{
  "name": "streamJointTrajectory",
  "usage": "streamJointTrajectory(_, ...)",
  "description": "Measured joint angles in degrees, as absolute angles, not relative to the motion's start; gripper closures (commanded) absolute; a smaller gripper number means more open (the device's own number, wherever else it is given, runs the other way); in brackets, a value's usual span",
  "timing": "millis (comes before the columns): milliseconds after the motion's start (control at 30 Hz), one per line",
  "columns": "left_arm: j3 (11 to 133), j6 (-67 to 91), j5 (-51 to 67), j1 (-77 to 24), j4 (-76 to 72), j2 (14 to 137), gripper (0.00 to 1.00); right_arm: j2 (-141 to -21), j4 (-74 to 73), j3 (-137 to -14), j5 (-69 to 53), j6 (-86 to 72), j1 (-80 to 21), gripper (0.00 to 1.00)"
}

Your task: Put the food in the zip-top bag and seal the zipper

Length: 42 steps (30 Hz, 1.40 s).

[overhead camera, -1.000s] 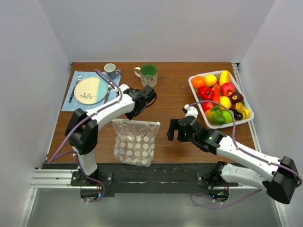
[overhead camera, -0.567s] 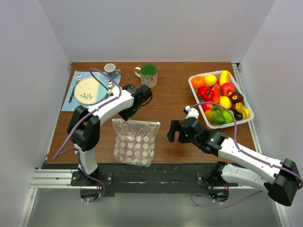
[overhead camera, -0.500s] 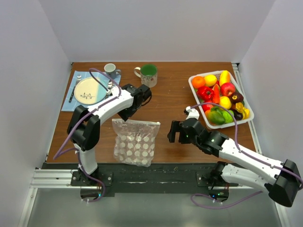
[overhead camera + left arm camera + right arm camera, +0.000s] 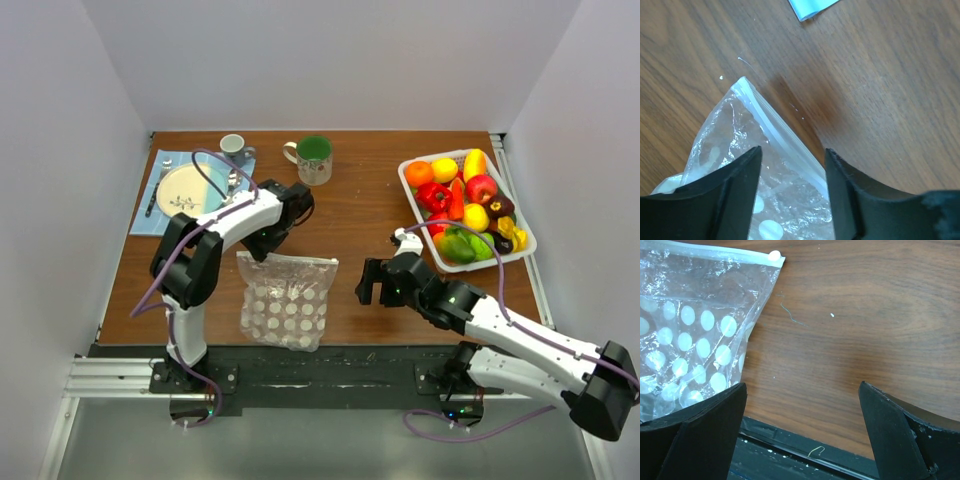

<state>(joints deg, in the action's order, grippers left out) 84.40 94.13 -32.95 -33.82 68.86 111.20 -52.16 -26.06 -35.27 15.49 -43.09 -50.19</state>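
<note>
At centre frame, left fingers point(image 4: 730, 200), half-parted, straddle the zipper point(image 4: 776, 136) of the bag point(image 4: 288, 300); right fingers point(image 4: 700, 432) gape wide alongside.

Wood-grain tabletop point(image 4: 360, 210). Directly on it: clear dotted zip-top bag point(image 4: 287, 303) near front, left of centre; white basket point(image 4: 403, 172) far right; green mug point(image 4: 314, 158) far centre; blue placemat point(image 4: 150, 218) far left. Small cup point(image 4: 234, 147) at placemat corner, overlap unclear.

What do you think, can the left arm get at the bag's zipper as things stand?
Probably yes. The left gripper hangs open right above the zipper at the far left corner of the zip-top bag, with nothing in between.
</note>
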Motion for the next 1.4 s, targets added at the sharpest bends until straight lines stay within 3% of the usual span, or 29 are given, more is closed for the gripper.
streamJointTrajectory(100,84.03,93.93,-32.75,-33.82,68.36,111.79,0.61,-52.29,-26.06,-35.22,15.49,-43.09,-50.19,0.01)
streamJointTrajectory(233,82.52,93.47,-32.36,-33.82,67.66,111.79,0.65,-52.82,-26.06,-35.18,15.51,-43.07,-50.19,0.01)
streamJointTrajectory(333,80.93,93.23,-32.21,-33.82,66.59,111.72,0.83,-53.28,-26.02,-35.18,15.51,-43.05,-50.19,0.01)
streamJointTrajectory(367,80.31,92.77,-32.14,-33.82,66.30,111.61,0.99,-53.54,-26.04,-35.18,15.51,-43.05,-50.19,0.01)
streamJointTrajectory(700,76.18,75.77,-32.97,-34.41,54.76,102.41,1.00,-57.14,-27.14,-38.00,16.69,-41.71,-50.19,0.01)
streamJointTrajectory(1000,61.52,46.72,-24.62,-37.78,26.30,75.61,1.00,-59.57,-25.87,-52.31,16.25,-36.99,-45.84,0.02)
streamJointTrajectory(1400,58.67,34.76,-7.64,-37.85,16.14,71.85,1.00,-72.14,-11.38,-54.43,0.14,-37.67,-42.96,0.16)
